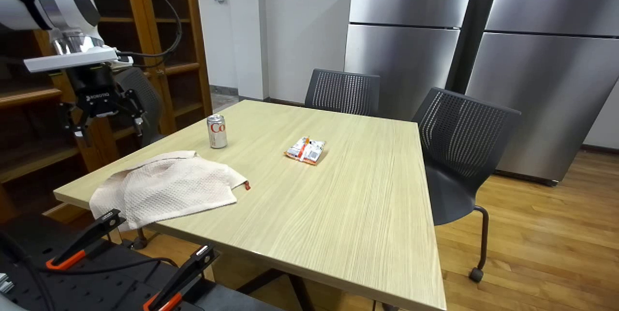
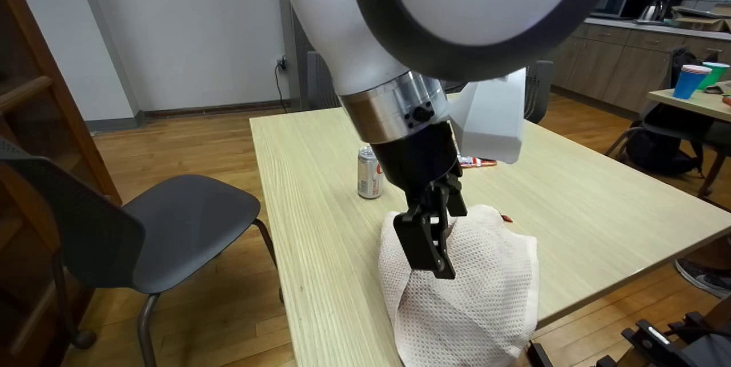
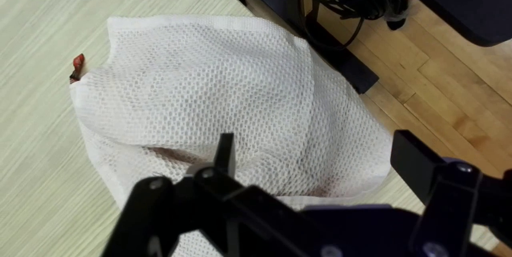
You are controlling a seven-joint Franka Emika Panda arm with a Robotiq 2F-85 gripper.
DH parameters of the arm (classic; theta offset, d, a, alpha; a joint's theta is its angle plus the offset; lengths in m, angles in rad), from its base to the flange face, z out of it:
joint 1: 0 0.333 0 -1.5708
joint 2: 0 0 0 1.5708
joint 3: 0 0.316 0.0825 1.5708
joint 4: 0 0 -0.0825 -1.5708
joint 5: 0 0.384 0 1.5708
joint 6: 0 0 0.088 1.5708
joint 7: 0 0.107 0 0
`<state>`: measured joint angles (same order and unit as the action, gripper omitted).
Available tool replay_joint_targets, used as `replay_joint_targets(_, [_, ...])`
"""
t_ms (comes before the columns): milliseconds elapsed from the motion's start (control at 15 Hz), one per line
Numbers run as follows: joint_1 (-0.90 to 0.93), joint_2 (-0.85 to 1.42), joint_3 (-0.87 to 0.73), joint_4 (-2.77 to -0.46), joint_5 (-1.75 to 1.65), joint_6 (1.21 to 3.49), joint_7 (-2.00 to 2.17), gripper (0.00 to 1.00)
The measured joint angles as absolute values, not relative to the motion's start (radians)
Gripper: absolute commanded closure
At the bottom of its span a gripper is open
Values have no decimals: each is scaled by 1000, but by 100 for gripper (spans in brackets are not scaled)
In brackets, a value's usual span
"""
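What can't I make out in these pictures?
Whether anything lies under the white cloth: hidden by it, all views.
Most of the snack packet: behind the arm in an exterior view.
Part of the white cloth: behind the end effector, wrist view.
Rest of the shoe: cut off by the right edge, exterior view.

The cloth [image 3: 208, 89] is matt, waffle-textured fabric; the can [image 1: 217, 133] is smooth, shiny metal; the packet [image 1: 305, 150] looks like glossy, crinkled film; the tabletop [image 1: 338, 214] shows smooth wood grain; the gripper [image 1: 110, 128] looks matt; the refrigerators [image 1: 401, 54] are brushed metal
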<state>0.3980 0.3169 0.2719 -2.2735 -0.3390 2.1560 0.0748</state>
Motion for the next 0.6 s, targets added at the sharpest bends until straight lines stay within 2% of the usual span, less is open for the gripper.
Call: replay_joint_targets(600, [328,412,228,-2172,-166,2222,77,0])
